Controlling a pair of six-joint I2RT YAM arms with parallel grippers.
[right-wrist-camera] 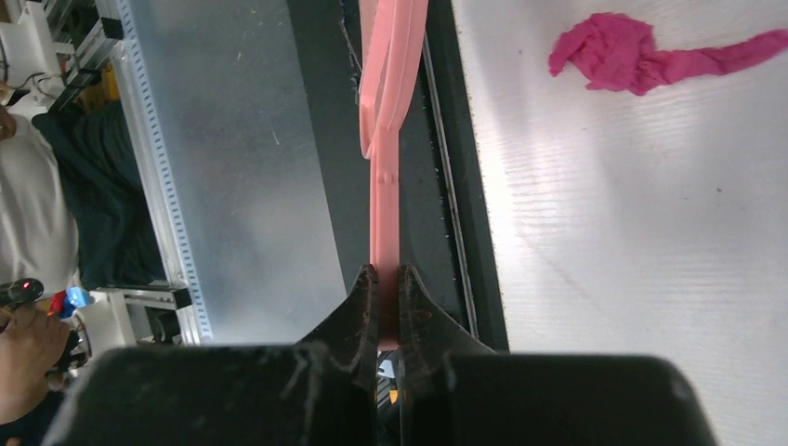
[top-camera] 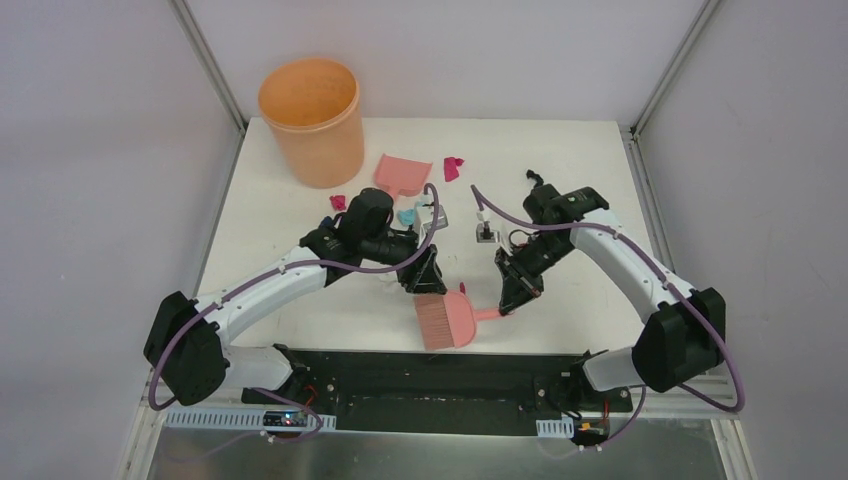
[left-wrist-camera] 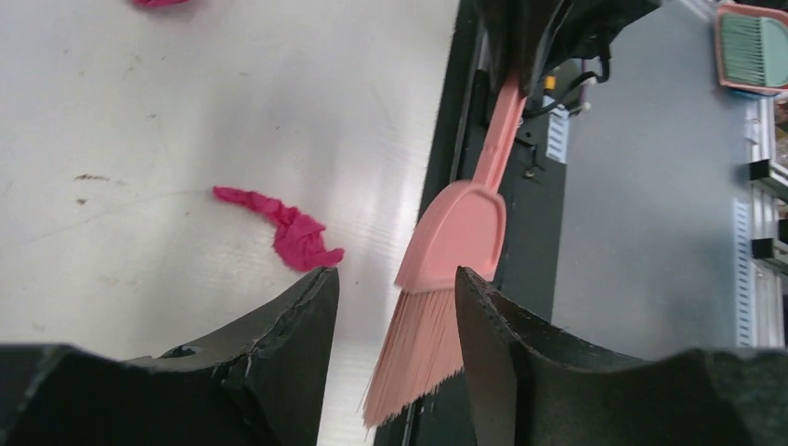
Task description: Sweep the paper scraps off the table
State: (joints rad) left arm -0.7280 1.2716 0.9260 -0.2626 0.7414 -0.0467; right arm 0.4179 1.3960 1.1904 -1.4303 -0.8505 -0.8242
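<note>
My right gripper [top-camera: 503, 305] [right-wrist-camera: 386, 279] is shut on the handle of the salmon-pink hand brush [top-camera: 447, 318] [right-wrist-camera: 384, 195], which is held up over the table's [top-camera: 560, 160] near edge with its bristles pointing left. My left gripper [top-camera: 427, 283] [left-wrist-camera: 395, 297] hangs open just above the brush head [left-wrist-camera: 460, 223], touching nothing. A magenta paper scrap [left-wrist-camera: 288, 228] [right-wrist-camera: 623, 56] lies on the table close to the brush. Other paper scraps lie farther back: a pink one [top-camera: 452, 168], another pink one [top-camera: 338, 202] and a light blue one [top-camera: 408, 215] beside the left arm.
A salmon-pink dustpan [top-camera: 403, 174] lies at the back middle, and an orange bucket [top-camera: 310, 120] stands at the back left corner. A small grey camera on my right arm hangs above mid-table. The black front edge [left-wrist-camera: 469, 111] runs below the brush.
</note>
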